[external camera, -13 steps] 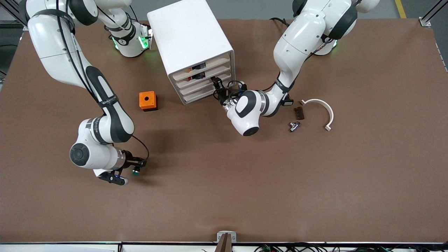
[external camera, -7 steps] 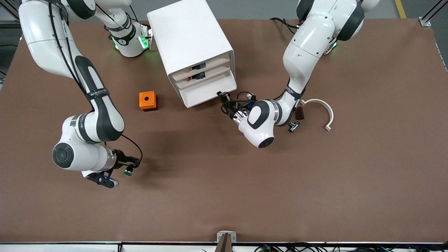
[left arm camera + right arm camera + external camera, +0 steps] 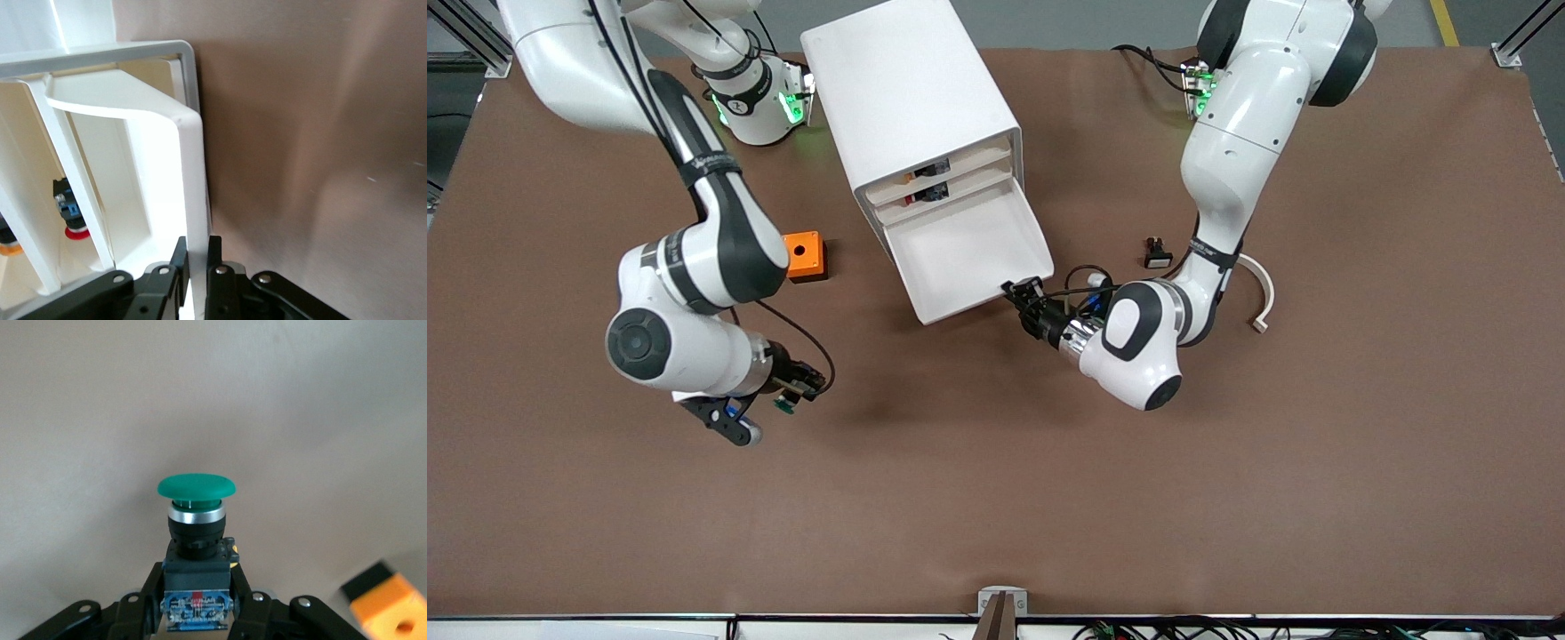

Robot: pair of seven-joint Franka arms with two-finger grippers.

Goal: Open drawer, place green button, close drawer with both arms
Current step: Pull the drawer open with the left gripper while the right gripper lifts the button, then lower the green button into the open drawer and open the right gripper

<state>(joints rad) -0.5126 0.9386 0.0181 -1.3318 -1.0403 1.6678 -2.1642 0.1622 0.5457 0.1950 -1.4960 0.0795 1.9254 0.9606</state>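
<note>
The drawer (image 3: 969, 253), third from the top of the white cabinet (image 3: 907, 89), stands pulled far out, a shallow white tray with nothing in it. My left gripper (image 3: 1021, 293) is shut on the corner of its front lip, and the left wrist view shows the thin white drawer wall (image 3: 190, 187) pinched by the left gripper (image 3: 197, 257). My right gripper (image 3: 796, 398) hangs over the bare table toward the right arm's end, shut on the button (image 3: 785, 405). In the right wrist view the button (image 3: 197, 513) points away from the right gripper (image 3: 197, 600), green cap outward, black and blue body clamped.
An orange box with a hole (image 3: 803, 255) sits beside the cabinet, partly covered by the right arm. A white-faced black switch (image 3: 1157, 256) and a curved white piece (image 3: 1258, 284) lie toward the left arm's end. The two upper drawers hold dark parts (image 3: 70, 213).
My left gripper has drawn the drawer out toward the front camera. The right arm has lifted and swung toward the cabinet with the button still in its grip.
</note>
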